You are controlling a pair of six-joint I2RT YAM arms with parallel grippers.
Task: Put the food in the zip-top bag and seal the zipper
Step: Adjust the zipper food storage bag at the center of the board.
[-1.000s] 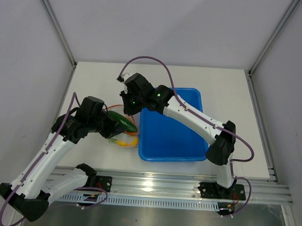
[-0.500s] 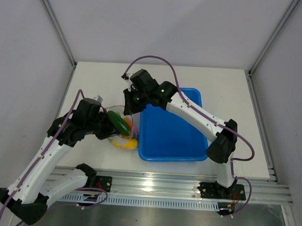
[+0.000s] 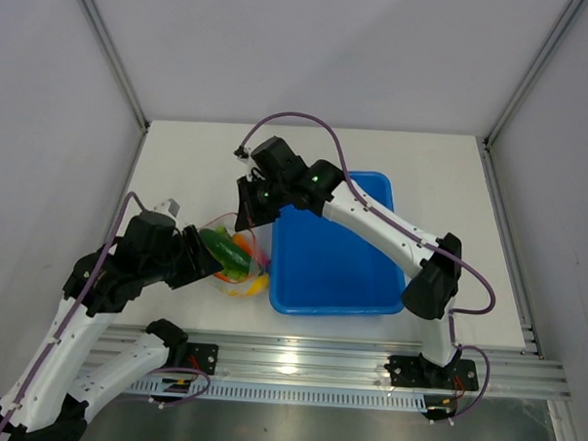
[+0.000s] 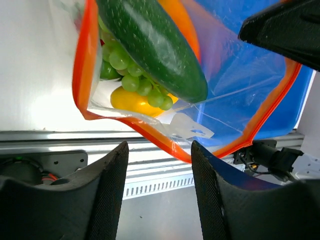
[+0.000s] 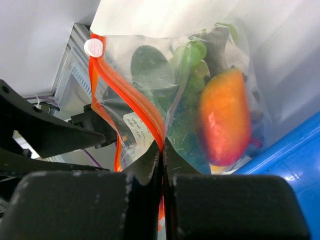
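— White bench [image 3: 180, 157], walls on three sides. Where's the zip-top bag [image 3: 238, 267]?
— Near edge, left half, just beside the blue tub [image 3: 331, 271]. Loaded: long green vegetable [image 4: 155, 45], green grapes [image 4: 125, 75], orange fruit [image 5: 225, 120].
— Grippers?
— Right gripper [image 5: 161, 150] pressed together, pinching the zipper [image 5: 125, 95]. Left gripper [image 4: 159, 146] spread, mouth edge just ahead of it, nothing clamped.
— Handling?
— Floppy, slick film, and bottom-heavy, I'd judge. It likely sags from a single pinch. Take hold on the stiffer strip, never the film.
— Room?
— Tub wall crowds the right and the near edge is close. Open bench lies toward the far edge and far-left corner.
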